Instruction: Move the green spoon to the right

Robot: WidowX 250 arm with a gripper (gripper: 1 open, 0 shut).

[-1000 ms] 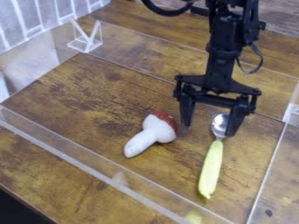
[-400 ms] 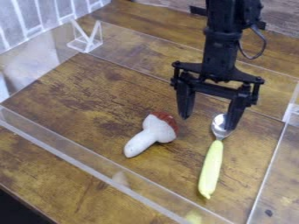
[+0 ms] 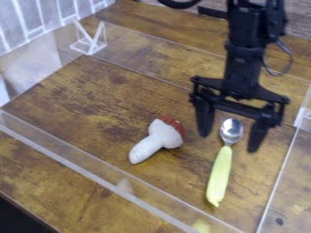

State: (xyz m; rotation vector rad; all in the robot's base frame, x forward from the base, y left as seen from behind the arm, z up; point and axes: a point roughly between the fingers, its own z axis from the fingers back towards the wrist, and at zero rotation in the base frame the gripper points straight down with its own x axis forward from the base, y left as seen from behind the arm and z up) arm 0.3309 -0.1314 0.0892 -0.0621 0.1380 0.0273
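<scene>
The green spoon (image 3: 221,169) lies on the wooden table near the right side, its yellow-green handle pointing toward the front edge and its silver bowl at the far end. My black gripper (image 3: 231,127) hangs pointing down just above the spoon's bowl, open, its two fingers (image 3: 260,135) spread wide to either side with nothing between them. It does not touch the spoon.
A white toy mushroom with a red cap (image 3: 158,139) lies just left of the spoon. Clear acrylic walls (image 3: 91,173) fence the wooden table (image 3: 85,100) at the front and right. A clear stand (image 3: 87,38) sits at the back left.
The gripper has shifted right and rolled a little about its vertical axis. It stayed open. Spoon and mushroom have not moved.
</scene>
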